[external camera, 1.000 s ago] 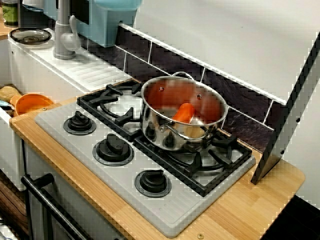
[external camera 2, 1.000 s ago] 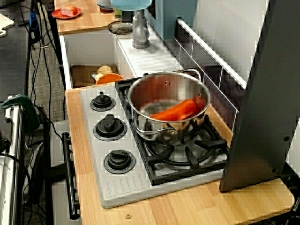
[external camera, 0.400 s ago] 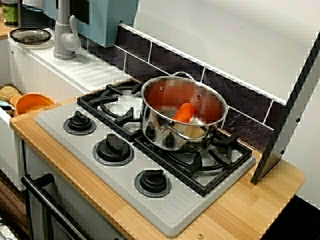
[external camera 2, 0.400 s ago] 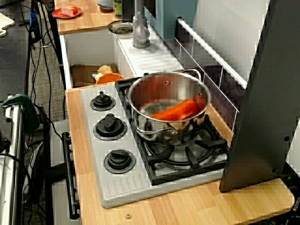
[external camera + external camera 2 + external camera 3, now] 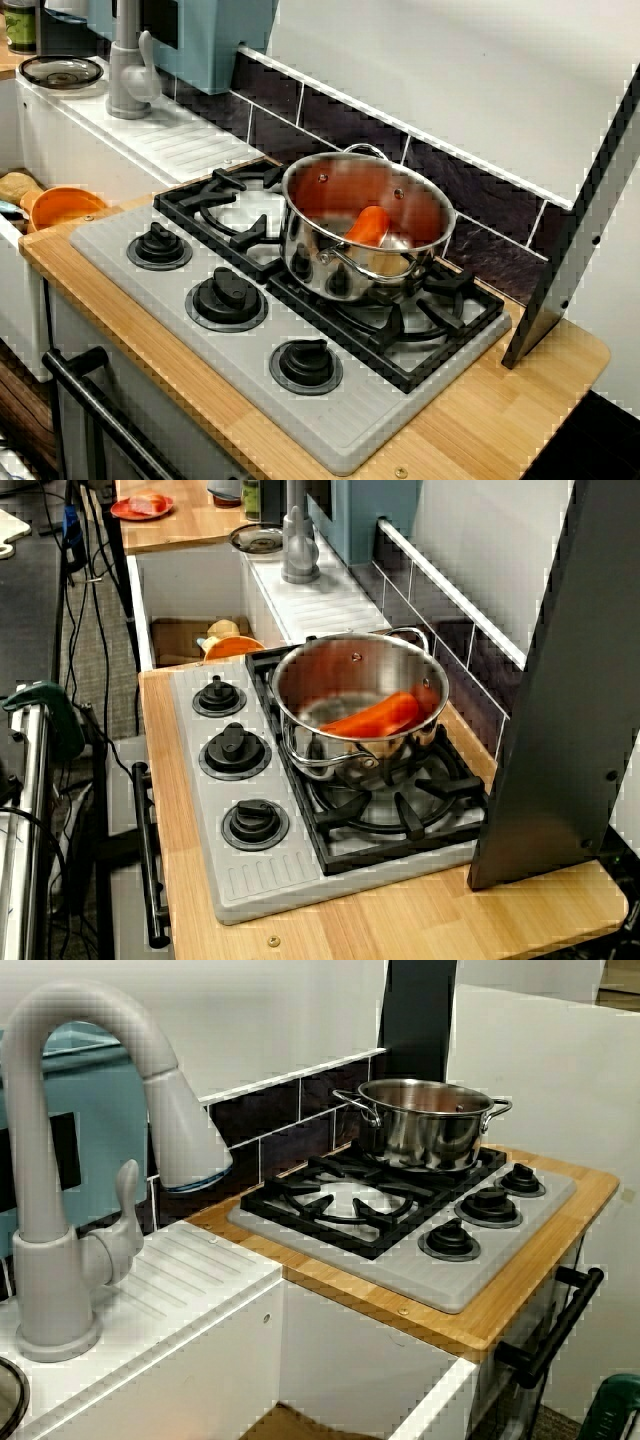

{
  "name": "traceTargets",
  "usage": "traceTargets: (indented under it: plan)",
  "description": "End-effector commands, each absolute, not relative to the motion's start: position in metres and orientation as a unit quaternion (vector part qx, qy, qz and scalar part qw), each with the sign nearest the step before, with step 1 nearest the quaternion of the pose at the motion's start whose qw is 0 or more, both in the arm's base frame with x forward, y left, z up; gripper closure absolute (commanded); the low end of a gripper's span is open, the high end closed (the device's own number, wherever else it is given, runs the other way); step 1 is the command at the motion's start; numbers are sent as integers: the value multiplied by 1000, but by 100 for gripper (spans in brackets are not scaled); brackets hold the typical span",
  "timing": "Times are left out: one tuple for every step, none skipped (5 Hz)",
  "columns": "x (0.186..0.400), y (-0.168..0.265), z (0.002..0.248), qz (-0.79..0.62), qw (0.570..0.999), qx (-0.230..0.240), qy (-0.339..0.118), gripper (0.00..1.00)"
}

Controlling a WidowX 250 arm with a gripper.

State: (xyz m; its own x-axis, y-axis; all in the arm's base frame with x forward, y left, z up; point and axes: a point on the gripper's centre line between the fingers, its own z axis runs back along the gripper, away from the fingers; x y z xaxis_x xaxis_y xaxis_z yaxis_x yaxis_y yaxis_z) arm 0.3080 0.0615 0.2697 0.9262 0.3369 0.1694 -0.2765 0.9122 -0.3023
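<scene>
**Gripper out of shot, carrot lying across the pot**

Gripper first, and there's nothing to see: it appears in none of the three views, so I can't tell whether it's wide, narrow or holding anything, nor which way the carrot lies from it.

So over to the stove (image 5: 330,425). The pot (image 5: 310,255) stands on the black grate (image 5: 250,238), on the burner at the stove's end away from the sink. It sits toward the back edge by the dark tiles (image 5: 340,120).

Inside lies the carrot (image 5: 375,716). In the view along the counter (image 5: 400,920), its long axis runs from the side of the knobs (image 5: 229,293) toward the tiles. It looks tilted, with the tile-side end higher against the pot's wall. In the view facing the tiles it is foreshortened, so that end points away from the camera.

From beside the tap (image 5: 45,1260), the pot's rim hides the carrot completely. Both pot handles are clear, and nothing touches the pot.
</scene>
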Motion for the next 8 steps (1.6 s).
traceTargets:
  plan:
    - [306, 71, 285, 161, 969, -136, -131, 100]
    - [307, 71, 286, 163, 968, -136, -133, 100]
    - [304, 70, 286, 163, 968, -136, -134, 100]
    - [302, 69, 285, 161, 969, -135, -132, 100]
    - [302, 71, 286, 164, 968, -136, -134, 100]
    - [302, 72, 287, 166, 967, -137, -134, 100]
    - [303, 73, 289, 168, 966, -138, -136, 100]
    - [303, 73, 289, 168, 966, -139, -136, 100]
